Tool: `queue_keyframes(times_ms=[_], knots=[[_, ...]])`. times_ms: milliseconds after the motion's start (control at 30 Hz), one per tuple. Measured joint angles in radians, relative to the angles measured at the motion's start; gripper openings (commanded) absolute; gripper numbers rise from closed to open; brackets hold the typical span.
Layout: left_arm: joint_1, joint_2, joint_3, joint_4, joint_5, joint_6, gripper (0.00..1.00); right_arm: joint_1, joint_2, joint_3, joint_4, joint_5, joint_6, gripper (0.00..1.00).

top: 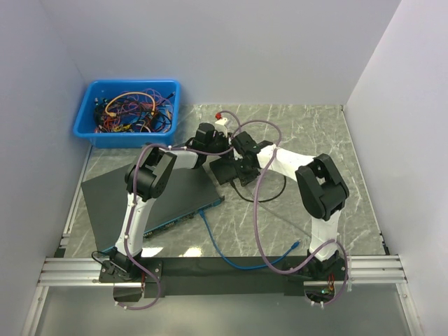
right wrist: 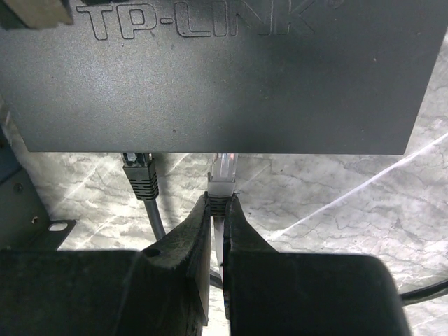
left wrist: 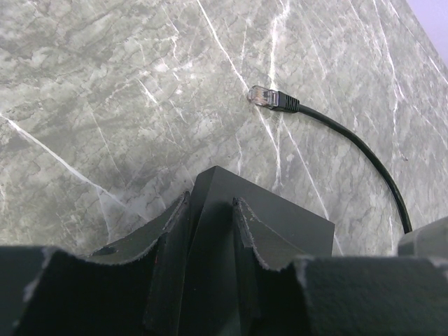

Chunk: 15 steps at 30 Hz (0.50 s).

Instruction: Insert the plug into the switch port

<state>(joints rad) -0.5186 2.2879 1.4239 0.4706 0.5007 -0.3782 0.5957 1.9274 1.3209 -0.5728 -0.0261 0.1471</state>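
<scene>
Currently: my right fingers pinch narrow on the white plug, its tip at the TP-Link switch edge, twelve o'clock; black plug seated at ten. My left fingers clamp the switch. I judge: push straight, level, no twist.

Plug: clear RJ45 connector with a pale boot. It is pinched at the boot between the jaws of the right gripper and projects straight ahead of them, in line with the fingers. Its tip meets the near face of the switch; depth of entry cannot be told.

Switch: flat dark-grey box with TP-LINK embossed on its top. It lies directly ahead of the right jaws, port face turned towards them. In the left wrist view, one corner of it sits clamped between the jaws of the left gripper.
</scene>
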Motion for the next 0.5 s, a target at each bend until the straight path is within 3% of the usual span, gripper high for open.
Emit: queue_keyframes(times_ms=[500], knots=[[0.000,0.000,0.006,-0.008,0.010,0.023,0.33,0.002,0.062,0.091,-0.098,0.037,-0.024,0.00]])
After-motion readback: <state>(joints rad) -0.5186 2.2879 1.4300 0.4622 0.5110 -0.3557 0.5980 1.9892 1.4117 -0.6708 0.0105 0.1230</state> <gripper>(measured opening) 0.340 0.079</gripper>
